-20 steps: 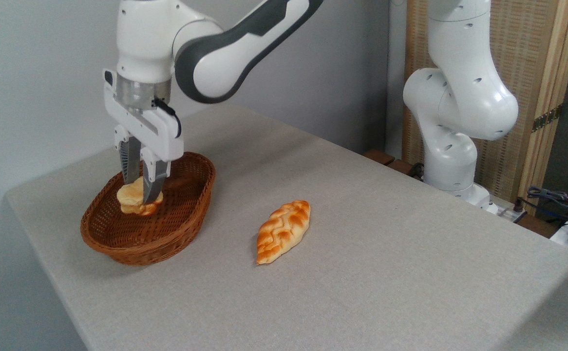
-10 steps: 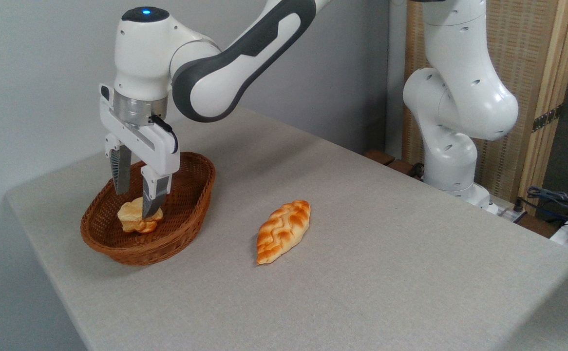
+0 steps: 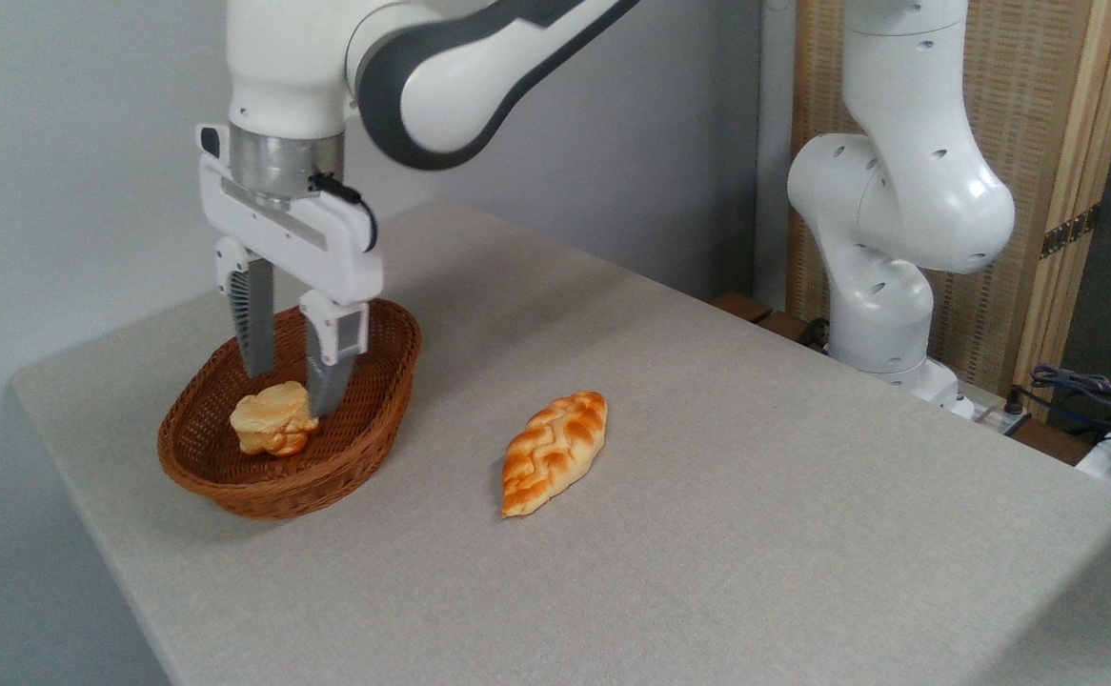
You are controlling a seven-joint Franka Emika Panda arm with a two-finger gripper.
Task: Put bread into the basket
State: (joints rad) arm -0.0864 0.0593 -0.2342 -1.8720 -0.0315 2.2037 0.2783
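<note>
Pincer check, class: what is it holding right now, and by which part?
Nothing. The pincer is open just above the bread, which sits loose in the basket.

arm (image 3: 441, 67): top cut off | basket (image 3: 232, 476): far rim behind hand (image 3: 291, 386)

Bread (image 3: 272, 431) inside basket (image 3: 260, 491).
Small, round, lumpy and pale golden with an orange-brown lower edge, resting on the woven floor toward the left-middle; oval, brown wicker, shallow with flared sides, sitting upright near the table's left end.
</note>
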